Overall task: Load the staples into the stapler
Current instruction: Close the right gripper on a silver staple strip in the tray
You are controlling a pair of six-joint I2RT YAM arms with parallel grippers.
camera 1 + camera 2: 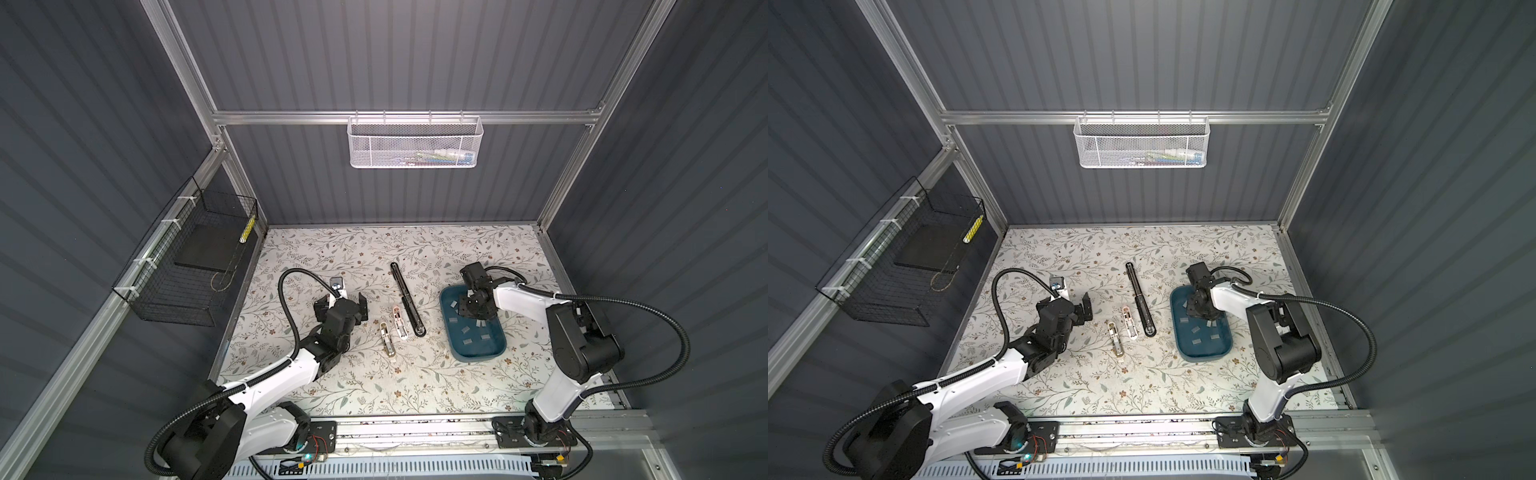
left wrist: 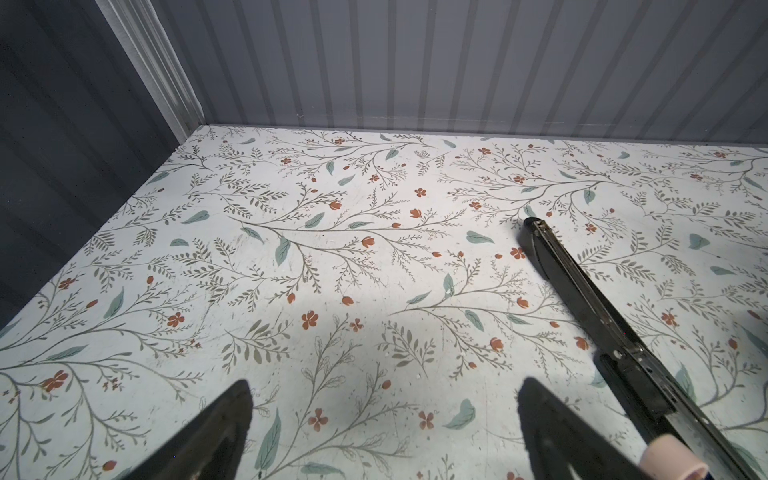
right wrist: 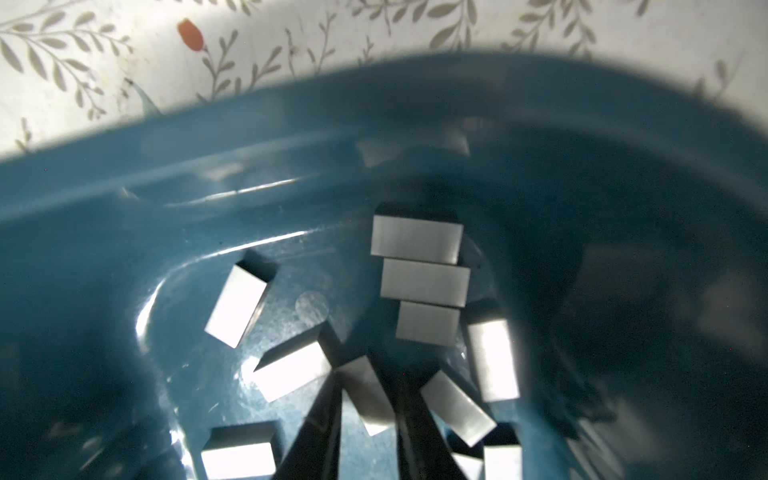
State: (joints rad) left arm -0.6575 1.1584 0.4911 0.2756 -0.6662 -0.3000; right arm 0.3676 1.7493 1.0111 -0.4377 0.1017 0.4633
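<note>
A blue tray (image 1: 478,358) (image 1: 1204,358) on the right holds several grey staples (image 3: 415,241). My right gripper (image 1: 471,309) (image 3: 368,415) reaches down into the tray's far end. In the right wrist view it is partly open around one staple strip (image 3: 365,390), which sits tilted between its fingers. A long black stapler (image 1: 407,297) (image 2: 582,291) lies opened flat at the middle. Two small staplers (image 1: 400,323) (image 1: 387,339) lie just to its left. My left gripper (image 1: 340,303) (image 2: 384,395) hovers left of them, open and empty.
A white mesh basket (image 1: 415,141) hangs on the back rail. On the left wall is a black wire basket (image 1: 187,266). The pink tip of a small stapler (image 2: 669,457) shows near my left gripper. Floral table surface surrounds the tools.
</note>
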